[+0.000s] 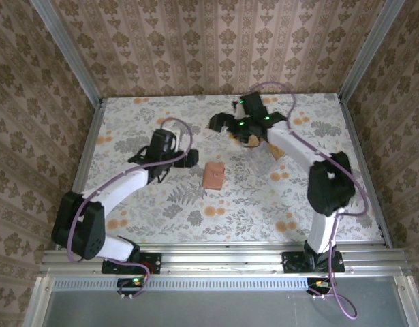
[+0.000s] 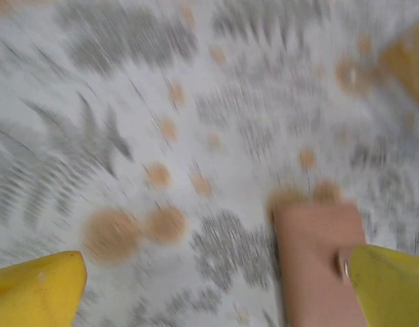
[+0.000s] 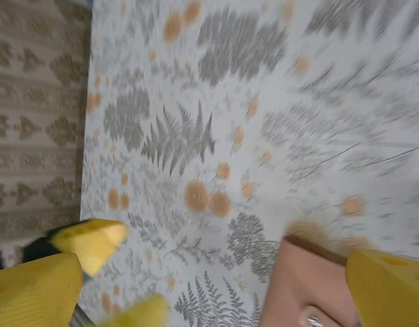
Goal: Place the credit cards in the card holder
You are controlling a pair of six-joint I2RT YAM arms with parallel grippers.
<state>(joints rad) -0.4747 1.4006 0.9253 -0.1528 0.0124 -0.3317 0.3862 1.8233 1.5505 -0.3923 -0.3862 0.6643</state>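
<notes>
The salmon-pink card holder (image 1: pixel 213 175) lies shut and flat on the floral table. My left gripper (image 1: pixel 189 158) hovers just left of it, open with nothing between its yellow fingertips (image 2: pixel 37 291); the card holder (image 2: pixel 318 262) shows by the right fingertip, blurred. My right gripper (image 1: pixel 224 124) is further back, also open and empty. In its wrist view the card holder (image 3: pixel 308 286) with its metal snap sits beside the right fingertip (image 3: pixel 390 286). Tan credit cards (image 1: pixel 251 139) lie under the right arm, and another credit card (image 1: pixel 277 151) lies to their right.
The floral tablecloth (image 1: pixel 195 204) is fenced by patterned walls and metal posts (image 1: pixel 66 51). Two more yellow fingertips (image 3: pixel 93 242), seemingly the left gripper's, show at lower left in the right wrist view. A metal rail (image 1: pixel 223 255) runs along the near edge.
</notes>
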